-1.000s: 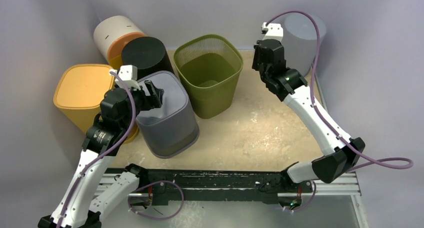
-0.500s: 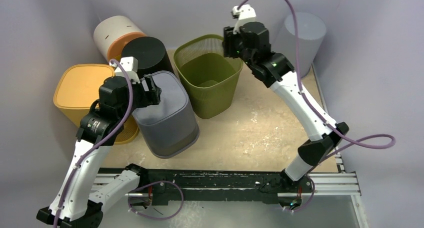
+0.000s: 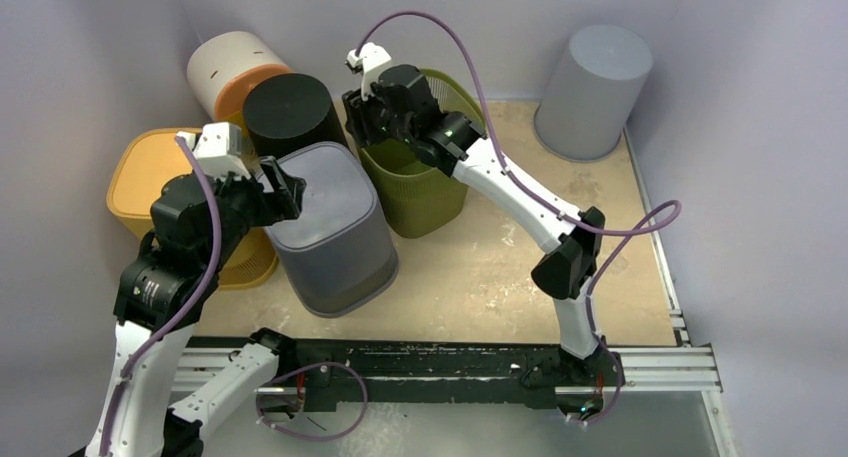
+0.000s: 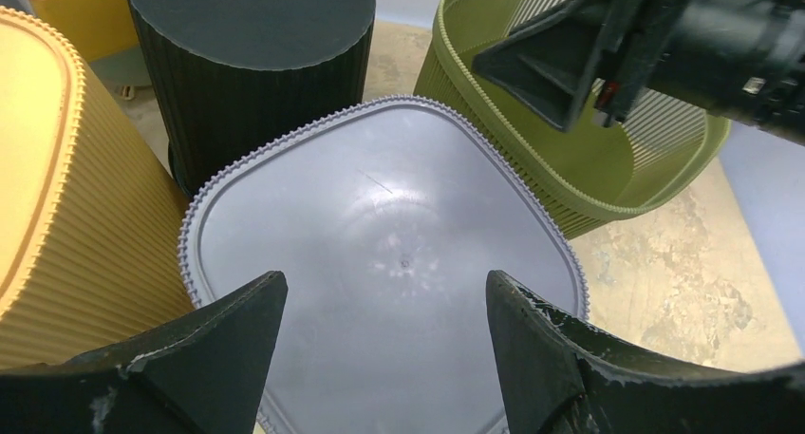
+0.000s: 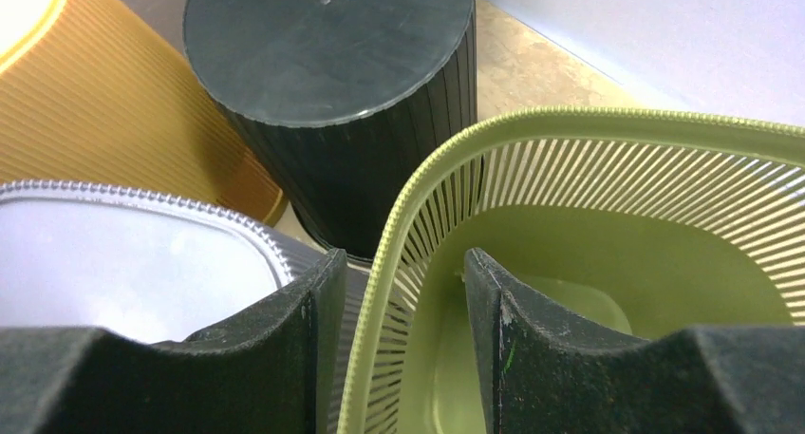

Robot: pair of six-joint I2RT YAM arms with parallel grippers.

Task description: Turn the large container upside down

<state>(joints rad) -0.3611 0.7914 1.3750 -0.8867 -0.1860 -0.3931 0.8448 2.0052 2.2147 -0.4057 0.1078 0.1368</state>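
Now our right end effector (image 5: pixel 399 273) straddles the rim of the green basket (image 3: pixel 425 205), jaws apart, one finger inside, one outside; the basket stands upright, mouth up, just right of the grey bin (image 3: pixel 325 217), over which our left end effector (image 4: pixel 384 287) hovers, jaws wide

I saw: basket (image 3: pixel 428 195) was olive green with slatted walls. The grey bin (image 3: pixel 330 227) had a beaded rim. The black bin (image 3: pixel 290 107) and yellow bin (image 3: pixel 150 172) were ribbed. Tub (image 3: pixel 228 65) was white over orange with dark dashes. Drum (image 3: pixel 595 77) pale grey. Table (image 3: pixel 500 267) mottled beige, cables (image 3: pixel 405 15) purple.
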